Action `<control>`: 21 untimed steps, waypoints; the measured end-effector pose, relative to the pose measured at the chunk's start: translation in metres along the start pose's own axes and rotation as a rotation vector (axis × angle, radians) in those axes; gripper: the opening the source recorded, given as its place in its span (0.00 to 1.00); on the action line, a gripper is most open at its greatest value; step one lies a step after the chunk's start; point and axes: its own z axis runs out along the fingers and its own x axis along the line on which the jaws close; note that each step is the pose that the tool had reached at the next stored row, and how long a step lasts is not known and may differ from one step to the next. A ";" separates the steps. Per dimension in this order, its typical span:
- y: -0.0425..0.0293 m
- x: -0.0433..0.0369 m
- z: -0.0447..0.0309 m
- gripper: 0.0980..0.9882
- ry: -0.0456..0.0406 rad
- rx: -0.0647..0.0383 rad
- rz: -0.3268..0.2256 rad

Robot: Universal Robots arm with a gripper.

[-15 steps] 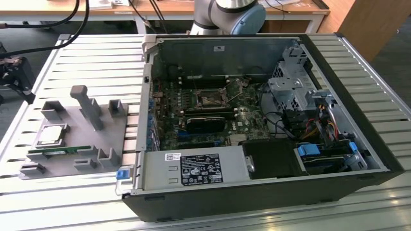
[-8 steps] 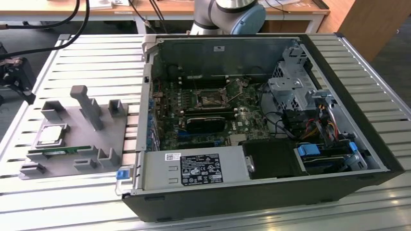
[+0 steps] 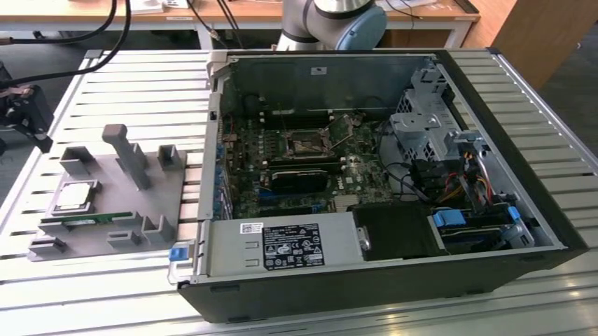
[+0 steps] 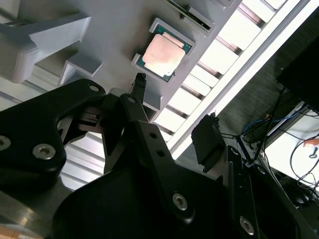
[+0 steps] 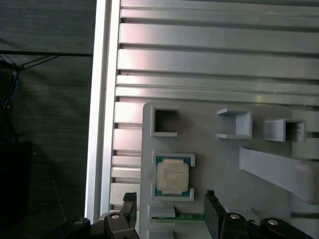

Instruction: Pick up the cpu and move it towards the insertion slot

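Slatted aluminium counter catching pale light along its ribs, light wooden desk on white legs behind, black cables trailing down, wooden cabinet side, dark grey carpeted floor

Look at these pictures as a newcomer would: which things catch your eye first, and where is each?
The big open computer case takes the middle of the exterior view, with the insertion slot gleaming inside it. At the exterior view's left, a grey tray holds the cpu, silvery in its recess. In the first wrist view the gripper hangs open close to that chip.
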 end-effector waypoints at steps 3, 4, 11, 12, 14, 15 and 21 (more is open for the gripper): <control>-0.0001 0.0000 0.0010 0.62 0.0000 0.000 0.000; -0.0001 0.0000 0.0013 0.62 0.0000 0.000 0.000; -0.0003 0.0000 0.0067 0.62 -0.0001 0.000 0.000; -0.0004 0.0000 0.0076 0.62 -0.0001 0.000 0.000; -0.0005 0.0000 0.0095 0.62 -0.0001 0.000 0.000; -0.0006 0.0000 0.0105 0.62 -0.0001 0.000 0.000; -0.0012 0.0000 0.0181 0.62 0.0001 0.003 0.000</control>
